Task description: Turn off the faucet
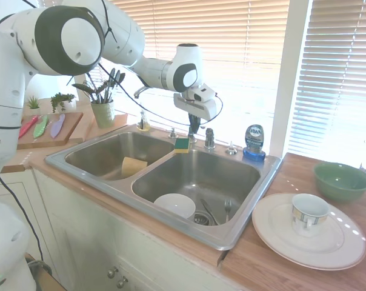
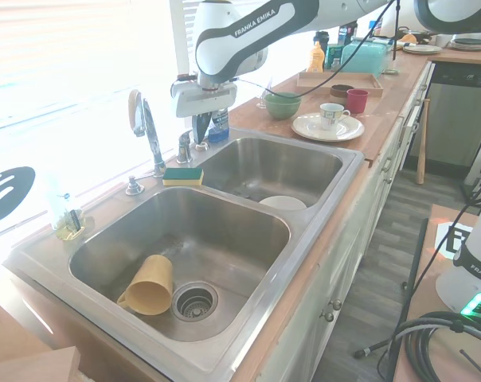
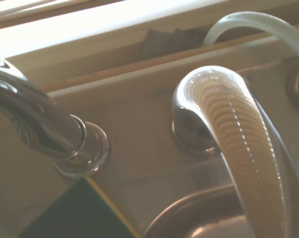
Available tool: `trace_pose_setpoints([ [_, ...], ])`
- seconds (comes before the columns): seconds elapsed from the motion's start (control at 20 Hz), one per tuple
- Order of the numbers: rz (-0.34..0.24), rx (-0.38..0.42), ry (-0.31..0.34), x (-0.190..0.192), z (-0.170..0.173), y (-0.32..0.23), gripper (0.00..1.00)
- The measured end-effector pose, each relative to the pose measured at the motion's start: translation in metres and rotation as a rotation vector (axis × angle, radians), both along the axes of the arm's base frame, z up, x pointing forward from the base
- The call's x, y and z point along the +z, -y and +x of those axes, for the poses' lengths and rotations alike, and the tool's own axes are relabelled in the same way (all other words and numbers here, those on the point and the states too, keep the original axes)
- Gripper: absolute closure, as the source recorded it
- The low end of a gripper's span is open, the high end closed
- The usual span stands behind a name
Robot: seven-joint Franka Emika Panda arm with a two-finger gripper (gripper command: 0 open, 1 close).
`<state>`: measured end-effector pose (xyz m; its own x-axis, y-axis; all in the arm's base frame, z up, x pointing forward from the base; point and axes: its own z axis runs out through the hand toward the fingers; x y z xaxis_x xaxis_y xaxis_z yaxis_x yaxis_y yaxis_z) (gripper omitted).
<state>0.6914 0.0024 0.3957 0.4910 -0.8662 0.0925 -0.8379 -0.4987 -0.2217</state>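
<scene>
Two fingers of the gripper (image 2: 201, 137) point down, near the faucet's lever (image 2: 185, 146) but not clamped on it. Beside them lies a sponge (image 2: 182, 175); the spout (image 2: 144, 121) arches just beyond, a soap bottle (image 1: 254, 142) farther off.

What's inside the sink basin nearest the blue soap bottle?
In that basin lie a white bowl and a fork, with another utensil by the drain. The bowl's inside faces away and the near wall hides part of the floor.
</scene>
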Motion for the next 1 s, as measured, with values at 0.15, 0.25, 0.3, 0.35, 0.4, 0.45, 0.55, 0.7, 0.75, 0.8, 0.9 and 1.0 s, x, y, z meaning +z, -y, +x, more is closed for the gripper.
trace_pose_setpoints([
  [0.15,0.000,-0.012,-0.012,-0.003,-0.005,0.008,1.00],
  [0.25,0.000,-0.008,-0.037,-0.004,-0.011,0.006,1.00],
  [0.3,0.000,-0.005,-0.062,-0.006,-0.015,0.003,1.00],
  [0.35,-0.001,0.000,-0.096,-0.008,-0.020,0.001,1.00],
  [0.4,-0.004,0.005,-0.140,-0.011,-0.027,-0.001,1.00],
  [0.45,-0.005,0.011,-0.189,-0.014,-0.036,-0.003,1.00],
  [0.55,-0.011,0.023,-0.269,-0.020,-0.054,-0.007,1.00],
  [0.7,-0.028,0.037,-0.324,-0.023,-0.090,-0.008,1.00],
  [0.75,-0.036,0.042,-0.335,-0.022,-0.103,-0.007,1.00],
  [0.8,-0.042,0.047,-0.344,-0.019,-0.118,-0.006,1.00],
  [0.9,-0.042,0.048,-0.356,-0.014,-0.148,-0.004,0.00],
  [1.0,-0.035,0.044,-0.364,-0.010,-0.180,-0.001,0.00],
])
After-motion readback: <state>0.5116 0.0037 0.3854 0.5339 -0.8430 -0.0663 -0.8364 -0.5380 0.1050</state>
